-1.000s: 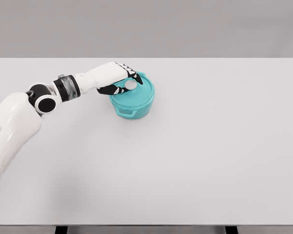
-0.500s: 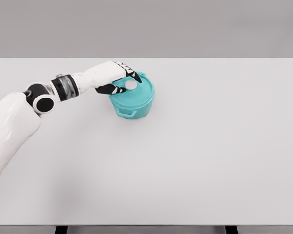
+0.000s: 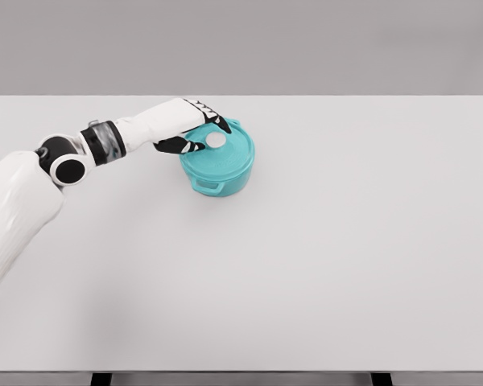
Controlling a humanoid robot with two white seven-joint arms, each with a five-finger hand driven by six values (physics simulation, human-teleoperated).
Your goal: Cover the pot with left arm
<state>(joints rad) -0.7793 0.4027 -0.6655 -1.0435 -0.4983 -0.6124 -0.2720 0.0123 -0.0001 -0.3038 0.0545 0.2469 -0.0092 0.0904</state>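
The teal pot stands left of middle on the far half of the table, its lid on; the left hand is open around the lid's white knob

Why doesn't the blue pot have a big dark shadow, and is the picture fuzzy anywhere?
In the head view the light is soft and even, so the teal pot casts only a faint grey smudge on the white table; the left hand darkens the lid a little beneath its fingers; no glare shows anywhere; edges look slightly soft all over, nothing clearly out of focus.
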